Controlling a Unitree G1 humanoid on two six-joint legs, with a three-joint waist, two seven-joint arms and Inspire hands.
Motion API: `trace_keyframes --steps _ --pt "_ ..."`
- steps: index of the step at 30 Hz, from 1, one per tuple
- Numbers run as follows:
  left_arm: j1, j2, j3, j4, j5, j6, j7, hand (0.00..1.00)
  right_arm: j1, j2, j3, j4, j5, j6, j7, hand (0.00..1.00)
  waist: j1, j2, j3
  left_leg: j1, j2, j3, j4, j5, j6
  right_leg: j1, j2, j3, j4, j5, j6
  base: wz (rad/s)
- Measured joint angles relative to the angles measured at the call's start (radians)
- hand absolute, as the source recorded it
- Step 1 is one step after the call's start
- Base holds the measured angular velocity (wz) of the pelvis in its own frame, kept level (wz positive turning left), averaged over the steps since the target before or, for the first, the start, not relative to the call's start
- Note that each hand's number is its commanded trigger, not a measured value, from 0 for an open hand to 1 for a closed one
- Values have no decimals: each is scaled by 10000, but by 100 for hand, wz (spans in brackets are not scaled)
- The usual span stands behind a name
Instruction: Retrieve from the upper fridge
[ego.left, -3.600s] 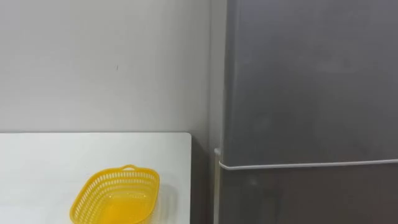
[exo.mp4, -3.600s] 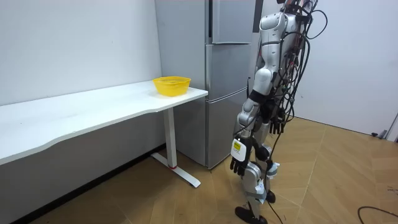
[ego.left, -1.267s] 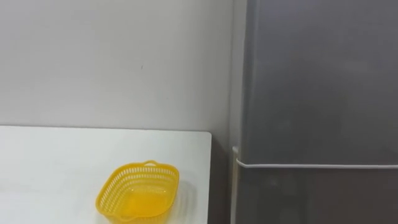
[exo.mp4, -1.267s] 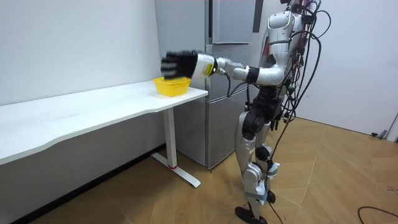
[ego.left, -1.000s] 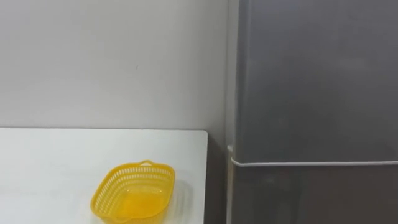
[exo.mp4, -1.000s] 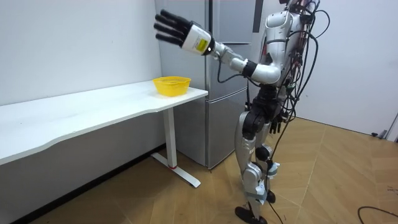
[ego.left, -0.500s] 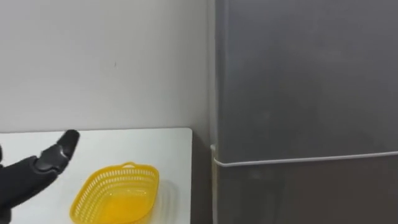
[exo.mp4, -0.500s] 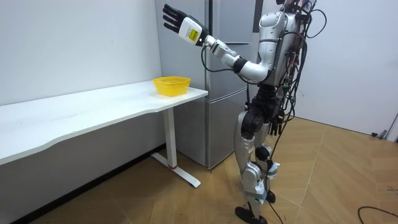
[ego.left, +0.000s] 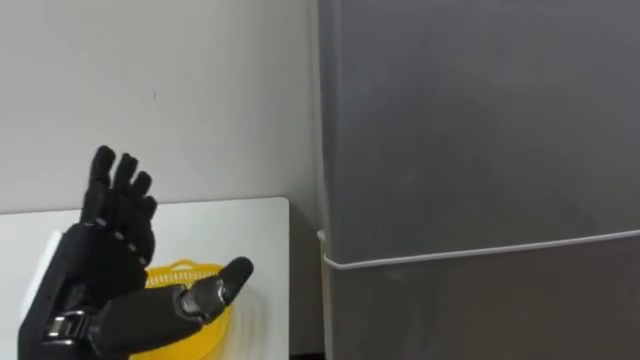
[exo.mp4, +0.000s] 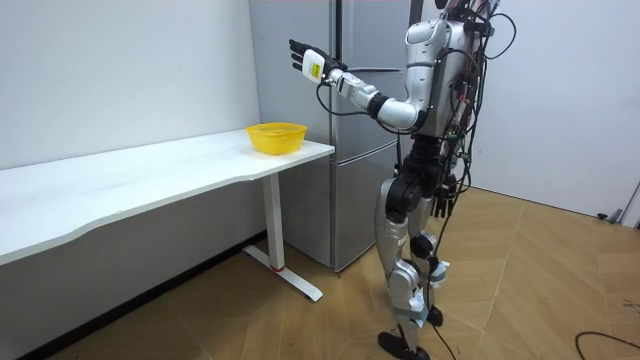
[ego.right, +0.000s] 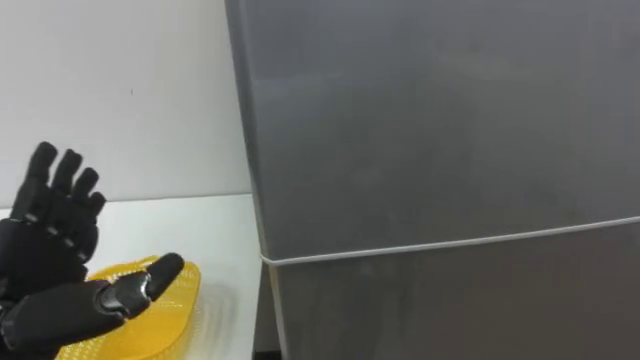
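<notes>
The grey fridge (ego.left: 470, 130) stands right in front of me with its upper door shut; a pale seam (ego.left: 480, 251) parts that door from the lower one. My left hand (ego.left: 105, 255) is raised at the left, open with fingers spread, short of the door's left edge and touching nothing. In the room view the left hand (exo.mp4: 308, 60) is held out at about shoulder height before the fridge (exo.mp4: 365, 40). My right hand (exo.mp4: 447, 197) hangs by my hip.
A yellow mesh basket (ego.right: 165, 325), partly behind my left hand, sits on the white table (ego.left: 262, 228) next to the fridge. The table (exo.mp4: 150, 170) runs along the white wall. I stand on a wooden floor facing the fridge.
My left arm swung up from my side and in toward the fridge, so the open hand now shows fully. The eye views shifted a little.
</notes>
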Motion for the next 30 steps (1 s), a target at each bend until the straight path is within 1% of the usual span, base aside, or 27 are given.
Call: trace_keyframes --steps 2,4,7,11,17,18,20,21,22,26,28,30 --pt "-2 0 2 -3 -5 76 -191 0 -24 -1 -2 72 0 9 -47 0 -27 0 -11 8 9 -4 2 0 0 16 15 81 2 7 -10 -5" --pt "-2 0 4 -10 8 173 -429 0 -31 0 -2 96 0 45 -62 0 -27 -25 -62 8 17 -4 11 0 0 36 25 76 9 13 -20 0" --pt "-5 1 3 -14 8 205 -731 0 -27 -1 -2 190 7 142 -66 0 -108 -29 -73 51 17 6 28 0 0 48 22 69 11 16 -24 0" --pt "-22 2 -4 -25 10 206 -962 0 -41 -1 -7 213 13 135 -58 0 -256 -9 -75 42 16 8 43 0 0 52 23 81 0 18 -27 0" --pt "-28 1 -9 -32 -3 246 -1323 0 -44 -4 -6 313 8 215 -26 0 -253 38 -66 35 17 53 69 0 0 27 29 150 -14 17 -25 -1" --pt "-28 1 -13 -50 -4 261 -1393 0 -44 -12 -7 343 8 219 -24 0 -247 48 -61 43 24 149 69 0 0 13 32 174 -12 17 -25 0" --pt "-28 2 -7 -70 -3 319 -1531 0 -45 -18 -7 363 13 221 -22 0 -238 92 -79 37 24 166 70 0 0 15 31 179 -8 17 -25 0" --pt "-28 1 -14 -70 -4 347 -1589 0 -52 -19 -6 380 10 219 -20 0 -238 69 -66 45 26 203 70 0 0 10 32 194 -9 17 -25 0" --pt "-28 1 -12 -71 -1 377 -1656 0 -61 -25 -7 384 10 219 -17 0 -238 95 -79 24 27 220 72 0 0 15 31 193 -14 17 -25 0" --pt "-45 1 -21 -78 -8 414 -1865 0 -88 -68 -3 317 7 221 31 0 -241 95 -84 5 27 276 79 0 0 -51 27 199 -2 17 -24 -1" --pt "-259 11 -181 -82 -16 418 -1978 0 -157 -99 6 278 27 209 78 0 -252 147 -115 -121 29 277 87 0 0 -179 21 200 75 24 -28 0" --pt "-399 13 -328 -136 -118 418 -2144 0 -192 -103 9 289 152 213 80 0 -244 145 -96 -120 32 277 76 0 0 -195 14 206 170 24 -30 -2"
